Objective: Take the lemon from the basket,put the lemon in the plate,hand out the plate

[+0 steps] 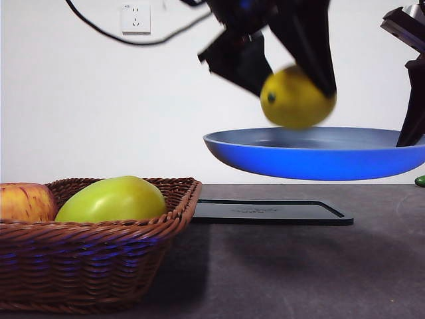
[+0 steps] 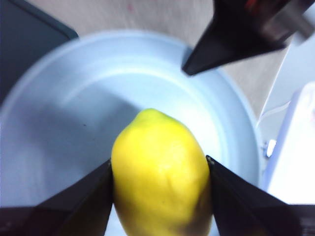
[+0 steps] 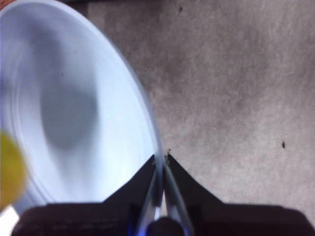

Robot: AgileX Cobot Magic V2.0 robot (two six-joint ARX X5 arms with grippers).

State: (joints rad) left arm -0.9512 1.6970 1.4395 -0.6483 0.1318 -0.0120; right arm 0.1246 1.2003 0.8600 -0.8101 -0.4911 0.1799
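Note:
My left gripper (image 1: 292, 86) is shut on the lemon (image 1: 297, 97), a small bright yellow oval fruit, and holds it just above the blue plate (image 1: 319, 154). In the left wrist view the lemon (image 2: 161, 176) sits between the two jaws over the plate's light blue inside (image 2: 98, 93). My right gripper (image 3: 160, 160) is shut on the plate's rim (image 3: 147, 123) and holds the plate in the air above the table. It shows at the right edge of the front view (image 1: 413, 126). The wicker basket (image 1: 99, 266) stands at the front left.
The basket holds a larger yellow-green fruit (image 1: 113, 199) and a red-yellow apple (image 1: 25, 202). A flat black tray (image 1: 269, 212) lies on the table under the plate. A small green thing (image 1: 420, 180) shows at the right edge.

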